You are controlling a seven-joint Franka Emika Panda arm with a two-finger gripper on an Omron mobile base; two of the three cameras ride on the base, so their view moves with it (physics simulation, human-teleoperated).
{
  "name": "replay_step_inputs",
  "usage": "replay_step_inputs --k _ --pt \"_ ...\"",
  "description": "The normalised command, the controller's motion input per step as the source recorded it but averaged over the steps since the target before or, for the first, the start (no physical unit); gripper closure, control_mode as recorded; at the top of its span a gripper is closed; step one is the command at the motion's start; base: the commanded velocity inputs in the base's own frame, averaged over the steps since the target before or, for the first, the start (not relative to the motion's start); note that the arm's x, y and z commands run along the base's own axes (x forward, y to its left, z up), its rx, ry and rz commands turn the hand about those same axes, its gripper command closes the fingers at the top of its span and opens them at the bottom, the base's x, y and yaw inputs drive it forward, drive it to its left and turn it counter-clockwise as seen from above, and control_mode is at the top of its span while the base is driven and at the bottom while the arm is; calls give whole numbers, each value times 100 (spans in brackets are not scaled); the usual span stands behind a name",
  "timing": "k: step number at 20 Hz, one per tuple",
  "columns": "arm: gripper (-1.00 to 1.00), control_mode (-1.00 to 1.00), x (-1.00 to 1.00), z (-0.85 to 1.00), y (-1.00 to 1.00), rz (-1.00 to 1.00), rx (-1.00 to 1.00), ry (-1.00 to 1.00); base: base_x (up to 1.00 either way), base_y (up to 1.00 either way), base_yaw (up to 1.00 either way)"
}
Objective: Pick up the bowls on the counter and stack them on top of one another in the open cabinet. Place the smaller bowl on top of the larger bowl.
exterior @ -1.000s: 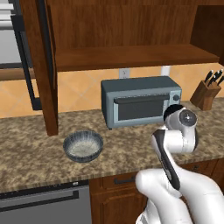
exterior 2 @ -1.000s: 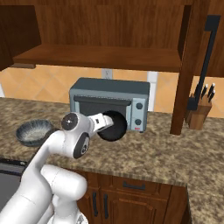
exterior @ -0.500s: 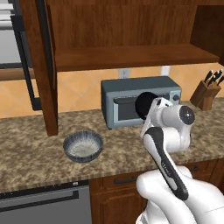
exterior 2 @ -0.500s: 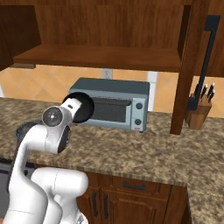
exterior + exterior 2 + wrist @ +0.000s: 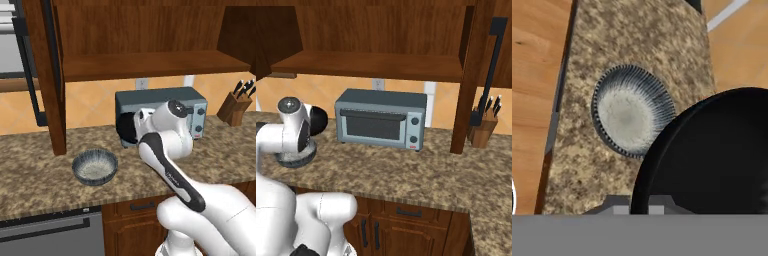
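Counter (image 5: pixel 662 40) bears larger bowl (image 5: pixel 632 111); smaller bowl (image 5: pixel 712 155) seemingly gripped.

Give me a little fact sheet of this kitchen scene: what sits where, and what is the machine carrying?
Carried item: plain black round bowl, held up above the counter at the gripper
Gripper: fingers closed on the rim of the black bowl
On the counter: wide grey speckled bowl, upright and empty
Counter: brown-and-tan speckled granite worktop
Cabinet: dark reddish-brown wooden wall cabinet, shelf holds no bowl
Behind the arm: grey toaster oven
Far right: wooden knife block
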Motion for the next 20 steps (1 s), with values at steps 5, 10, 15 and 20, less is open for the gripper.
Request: replay_step_inputs --k 5,10,15,20 --pt "100 -100 9 -36 40 8 -19 12 0 0 0" --pt "100 -100 34 -41 71 3 -23 15 0 0 0" --pt "100 -100 24 -48 57 4 -14 10 0 0 0" --pt "100 -100 16 -44 32 3 -1 0 0 0 0"
